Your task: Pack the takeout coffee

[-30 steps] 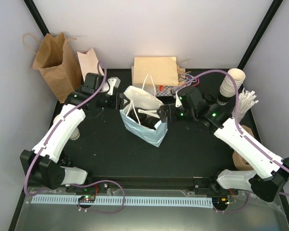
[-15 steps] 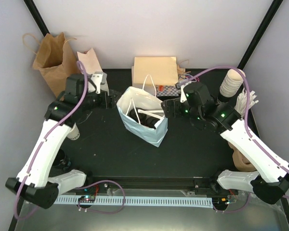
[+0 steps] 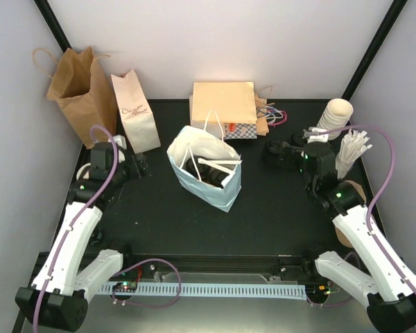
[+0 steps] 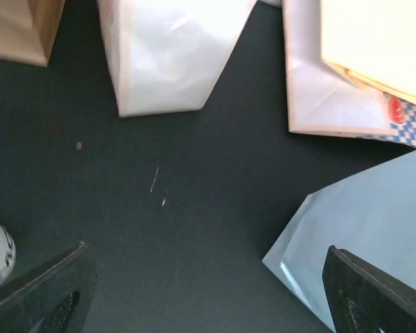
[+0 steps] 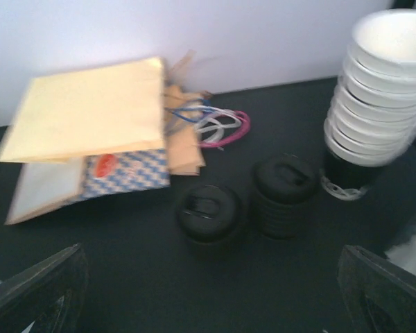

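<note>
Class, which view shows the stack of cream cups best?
Right wrist: the stack of cream cups fills its upper right, rims distinct. Top external shows it small, far right; left wrist misses it.

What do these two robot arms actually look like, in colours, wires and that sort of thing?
The left arm and right arm match: smooth white shells on the long segments and chunky black joints. A thin purple cable loops loosely along each. The left pincer and right pincer are black, each with two wedge-shaped fingers.
</note>
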